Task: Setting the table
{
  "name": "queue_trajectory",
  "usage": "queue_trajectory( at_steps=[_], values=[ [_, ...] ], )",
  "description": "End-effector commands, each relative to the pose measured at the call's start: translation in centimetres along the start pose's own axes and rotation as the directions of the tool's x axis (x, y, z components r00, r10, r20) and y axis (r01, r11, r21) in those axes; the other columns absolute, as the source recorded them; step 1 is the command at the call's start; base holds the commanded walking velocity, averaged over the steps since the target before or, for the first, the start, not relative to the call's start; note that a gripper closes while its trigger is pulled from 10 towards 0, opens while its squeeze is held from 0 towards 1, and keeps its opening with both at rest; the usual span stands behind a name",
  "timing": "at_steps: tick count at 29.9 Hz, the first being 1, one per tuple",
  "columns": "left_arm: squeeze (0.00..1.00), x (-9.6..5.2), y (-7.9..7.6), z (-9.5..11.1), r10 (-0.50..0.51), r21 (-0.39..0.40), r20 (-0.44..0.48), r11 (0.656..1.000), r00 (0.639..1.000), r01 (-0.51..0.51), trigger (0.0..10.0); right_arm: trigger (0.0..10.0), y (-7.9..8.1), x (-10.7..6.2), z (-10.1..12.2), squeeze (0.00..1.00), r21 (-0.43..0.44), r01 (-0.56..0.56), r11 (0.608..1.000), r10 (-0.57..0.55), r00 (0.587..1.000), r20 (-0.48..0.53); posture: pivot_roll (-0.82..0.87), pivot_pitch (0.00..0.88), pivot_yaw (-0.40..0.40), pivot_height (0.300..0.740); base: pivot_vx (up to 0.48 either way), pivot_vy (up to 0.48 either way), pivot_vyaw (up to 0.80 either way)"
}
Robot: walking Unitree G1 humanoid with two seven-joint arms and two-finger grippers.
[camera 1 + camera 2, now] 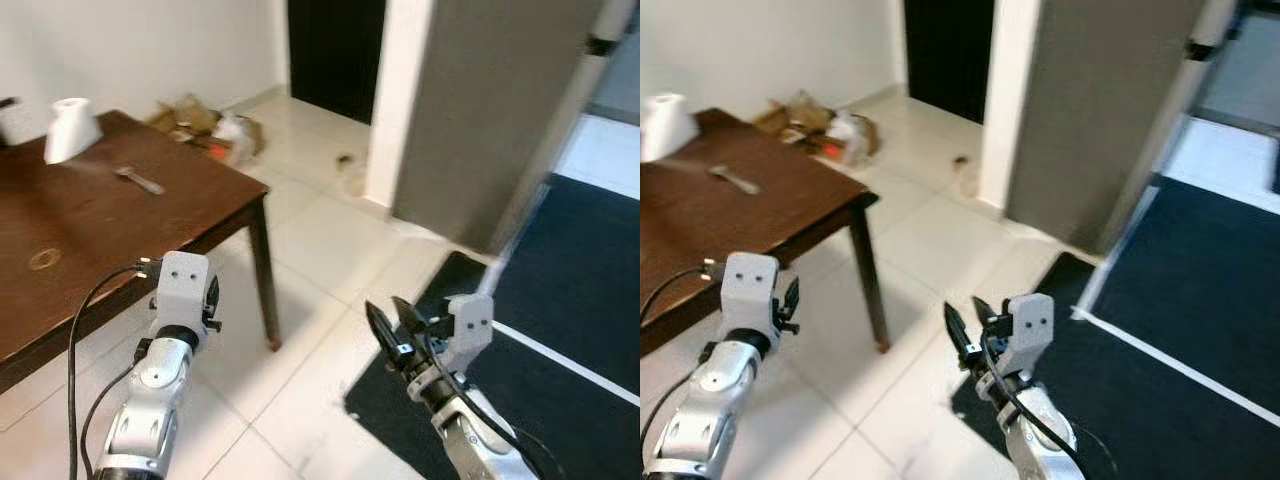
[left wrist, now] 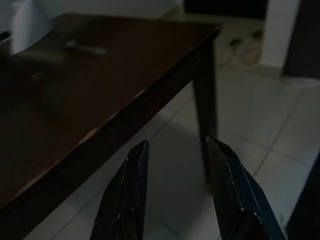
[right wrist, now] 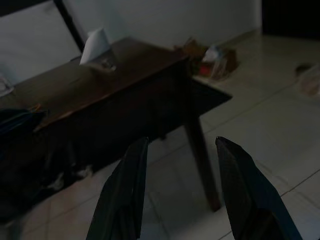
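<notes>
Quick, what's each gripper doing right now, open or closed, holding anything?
Left gripper: open, empty, held off the dark wooden table's edge.
Right gripper: open, empty, raised above the tiled floor.

My left tool [image 1: 790, 300] hangs just off the near edge of the dark wooden bench [image 1: 790, 215], and my right tool [image 1: 968, 325] is held over the pale floor tiles beside a black mat [image 1: 1180, 330], fingers parted. On the bench lie what looks like a spoon [image 1: 733, 179] and a white vase.
</notes>
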State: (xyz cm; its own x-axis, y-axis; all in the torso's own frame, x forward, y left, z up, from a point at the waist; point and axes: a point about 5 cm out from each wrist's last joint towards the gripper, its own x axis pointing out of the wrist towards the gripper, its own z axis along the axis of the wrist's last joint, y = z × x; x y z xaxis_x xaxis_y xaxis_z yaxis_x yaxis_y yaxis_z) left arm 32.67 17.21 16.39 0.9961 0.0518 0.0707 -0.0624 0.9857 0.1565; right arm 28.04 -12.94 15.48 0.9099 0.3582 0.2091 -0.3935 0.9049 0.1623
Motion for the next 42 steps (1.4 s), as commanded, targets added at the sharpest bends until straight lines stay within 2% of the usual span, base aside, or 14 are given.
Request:
queue_trajectory(
  at_steps=[1,15,18,23,27,36,42],
  values=[
    [0.00,-0.1,-0.1,0.0,0.000,0.004,-0.009,1.000,1.000,0.000,10.0,10.0,-0.2,-0.4,-0.3,0.00,0.009,0.013,1.000,-0.013,1.000,-0.016,0.02,0.098,0.078,0.740,0.000,0.000,0.79],
    [0.00,0.2,-0.6,1.2,-0.002,0.028,0.033,1.000,0.999,0.001,10.0,10.0,-0.7,-0.6,-0.2,0.00,0.005,0.051,0.999,-0.051,0.998,-0.020,0.02,0.094,0.081,0.740,0.000,0.000,0.78],
    [0.00,0.3,-0.7,1.5,-0.001,0.041,0.046,0.999,0.999,0.000,10.0,10.0,-1.2,-0.5,-0.2,0.00,-0.024,0.103,0.994,-0.103,0.995,-0.014,0.02,0.091,0.082,0.740,0.000,0.000,0.77],
    [0.00,0.5,-0.7,1.8,0.004,0.070,0.067,0.998,0.998,-0.009,10.0,10.0,-2.8,-0.5,0.1,0.00,-0.023,0.255,0.967,-0.254,0.967,0.013,0.02,0.086,0.084,0.740,0.293,0.000,0.00],
    [0.00,0.8,-1.1,2.1,-0.011,0.077,0.079,0.997,0.997,0.005,10.0,10.0,-3.8,-0.6,0.3,0.00,-0.020,0.313,0.950,-0.313,0.950,0.026,0.02,0.084,0.085,0.740,0.458,0.000,0.00],
    [0.00,0.8,-1.6,2.5,-0.040,0.099,0.110,0.995,0.993,0.029,10.0,10.0,-3.9,-0.7,0.2,0.00,-0.025,0.325,0.946,-0.324,0.946,0.029,0.02,0.079,0.088,0.740,0.472,0.000,0.00],
    [0.00,0.9,-1.4,2.6,-0.029,0.101,0.118,0.995,0.993,0.017,10.0,10.0,-3.8,-0.6,0.1,0.00,-0.020,0.318,0.948,-0.318,0.948,0.025,0.02,0.079,0.088,0.740,0.480,0.000,0.00]
  ],
)
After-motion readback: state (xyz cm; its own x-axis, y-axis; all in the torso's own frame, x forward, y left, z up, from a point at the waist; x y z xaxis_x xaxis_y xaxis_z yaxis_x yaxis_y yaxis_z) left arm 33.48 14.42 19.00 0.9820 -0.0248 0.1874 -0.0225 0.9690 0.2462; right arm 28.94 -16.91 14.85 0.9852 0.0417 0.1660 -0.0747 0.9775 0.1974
